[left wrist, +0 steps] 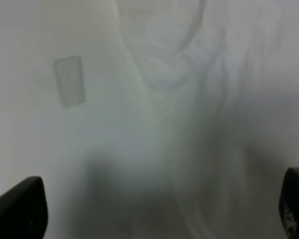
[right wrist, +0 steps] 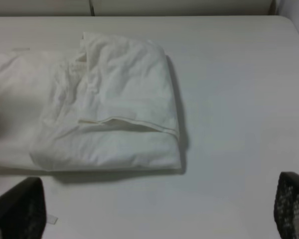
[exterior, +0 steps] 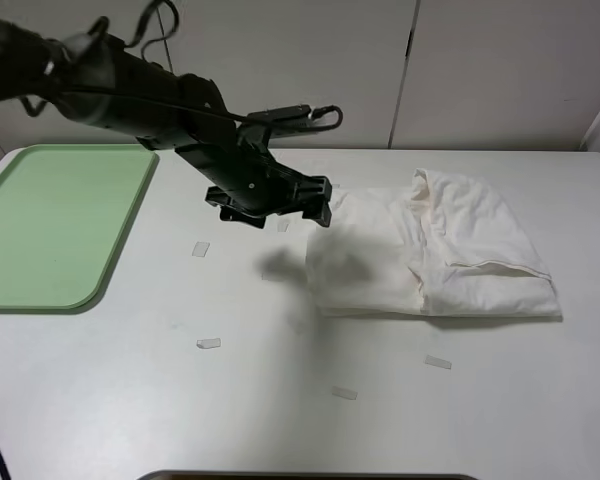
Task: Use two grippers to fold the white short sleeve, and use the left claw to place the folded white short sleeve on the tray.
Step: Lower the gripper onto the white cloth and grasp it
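Note:
The white short sleeve lies folded in a wrinkled bundle on the table, right of centre. My left gripper hovers open well above the table at the shirt's left edge, holding nothing. In the blurred left wrist view its two fingertips stand wide apart over the shirt fabric. The light green tray lies empty at the far left. The right gripper is open and empty, set back from the folded shirt; the right arm is outside the exterior high view.
Small pale tape strips lie on the table: one left of the shirt, one nearer the front, two in front of the shirt. One strip shows beside the shirt's edge. Cabinet doors stand behind the table.

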Controlling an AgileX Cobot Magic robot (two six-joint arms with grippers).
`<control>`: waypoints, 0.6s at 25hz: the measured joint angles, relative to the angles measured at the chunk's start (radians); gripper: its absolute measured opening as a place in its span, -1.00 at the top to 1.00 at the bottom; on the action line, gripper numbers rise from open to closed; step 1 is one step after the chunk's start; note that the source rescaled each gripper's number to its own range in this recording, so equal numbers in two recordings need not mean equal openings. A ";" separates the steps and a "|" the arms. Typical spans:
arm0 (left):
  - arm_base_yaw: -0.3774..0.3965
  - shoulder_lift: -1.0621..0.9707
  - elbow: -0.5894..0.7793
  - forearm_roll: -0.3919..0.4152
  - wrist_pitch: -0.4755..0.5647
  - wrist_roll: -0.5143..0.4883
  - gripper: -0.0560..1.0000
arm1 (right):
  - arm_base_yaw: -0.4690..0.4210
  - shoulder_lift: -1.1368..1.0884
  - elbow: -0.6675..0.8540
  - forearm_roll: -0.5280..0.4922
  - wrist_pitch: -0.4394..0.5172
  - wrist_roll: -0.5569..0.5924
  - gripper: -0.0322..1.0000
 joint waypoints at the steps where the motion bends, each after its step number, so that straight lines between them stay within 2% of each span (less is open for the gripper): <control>1: -0.010 0.023 -0.016 0.000 -0.009 -0.010 -0.85 | 0.000 0.000 0.000 0.000 0.000 0.000 -1.00; 7: -0.070 0.166 -0.116 0.000 -0.051 -0.099 -0.85 | 0.000 0.000 0.000 0.000 0.000 0.000 -1.00; 15: -0.130 0.271 -0.220 -0.001 -0.109 -0.156 -0.84 | 0.000 0.000 0.000 0.000 0.000 0.000 -1.00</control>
